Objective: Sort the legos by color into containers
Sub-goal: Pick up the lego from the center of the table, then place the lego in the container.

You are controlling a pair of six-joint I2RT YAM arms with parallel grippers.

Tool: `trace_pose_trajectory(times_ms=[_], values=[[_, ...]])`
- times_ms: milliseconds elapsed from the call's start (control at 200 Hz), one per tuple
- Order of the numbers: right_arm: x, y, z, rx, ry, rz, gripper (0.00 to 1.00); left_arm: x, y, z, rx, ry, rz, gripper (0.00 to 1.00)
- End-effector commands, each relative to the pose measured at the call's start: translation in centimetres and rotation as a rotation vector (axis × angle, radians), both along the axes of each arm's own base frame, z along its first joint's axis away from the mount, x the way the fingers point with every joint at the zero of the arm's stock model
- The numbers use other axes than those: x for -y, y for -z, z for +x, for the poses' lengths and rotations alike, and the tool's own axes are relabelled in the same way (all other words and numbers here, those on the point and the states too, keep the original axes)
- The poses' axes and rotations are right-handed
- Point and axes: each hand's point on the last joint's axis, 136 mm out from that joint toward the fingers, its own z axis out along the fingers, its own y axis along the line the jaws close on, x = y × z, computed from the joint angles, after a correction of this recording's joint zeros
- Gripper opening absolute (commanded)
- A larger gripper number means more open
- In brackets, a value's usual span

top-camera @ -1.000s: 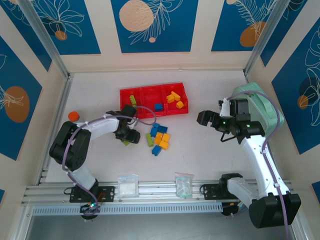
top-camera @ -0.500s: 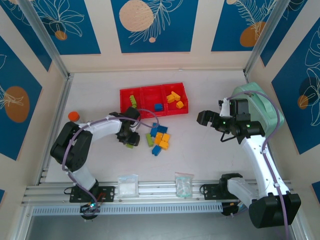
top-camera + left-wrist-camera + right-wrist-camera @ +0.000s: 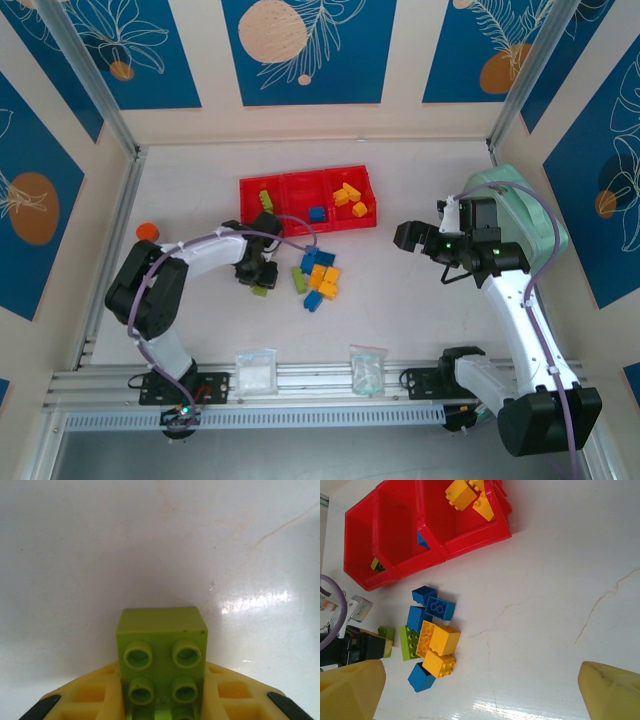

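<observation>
Clamping a lime green lego (image 3: 161,650) between left fingers (image 3: 90,697), near the loose legos (image 3: 318,280); right fingers (image 3: 350,690) apart, empty.

Left fingers (image 3: 92,697) closed in from half open, now pressed against both sides of a lime green lego (image 3: 161,645) on the table (image 3: 150,540), lego nudged slightly right, left arm (image 3: 195,252) shifted slightly toward the loose pile (image 3: 318,280)
</observation>
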Motion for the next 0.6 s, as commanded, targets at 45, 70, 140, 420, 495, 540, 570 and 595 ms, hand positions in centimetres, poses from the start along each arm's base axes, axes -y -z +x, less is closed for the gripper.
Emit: trace_pose_trajectory(times_ms=[45,70,140,420,495,540,570,595], values=[[-0.1,0.1,-0.4,-0.003,-0.015,-0.008,0.99,-0.4,-4.1,1.1,0.099,-0.058,0.016,0.15],[-0.1,0.2,-0.4,-0.005,-0.015,-0.008,0.99,-0.4,-4.8,1.5,0.120,-0.064,0.017,0.15],[-0.2,0.2,-0.4,-0.005,-0.016,-0.006,0.99,-0.5,-7.0,3.1,0.192,-0.080,0.015,0.15],[-0.1,-0.2,-0.4,0.002,-0.016,-0.008,0.99,-0.6,-12.4,11.4,0.326,-0.144,0.009,0.16],[-0.1,-0.3,-0.5,0.005,-0.015,-0.011,0.99,-0.9,-12.8,13.9,0.329,-0.178,0.004,0.16],[-0.1,-0.3,-0.6,0.008,-0.015,-0.012,0.99,-0.9,-12.7,15.1,0.323,-0.192,-0.010,0.16],[0.0,-0.3,-0.6,0.008,-0.014,-0.014,0.99,-0.8,-12.8,16.1,0.326,-0.204,-0.021,0.16],[0.0,-0.3,-0.6,0.011,-0.014,-0.016,0.99,-0.8,-12.7,16.6,0.324,-0.210,-0.026,0.16]])
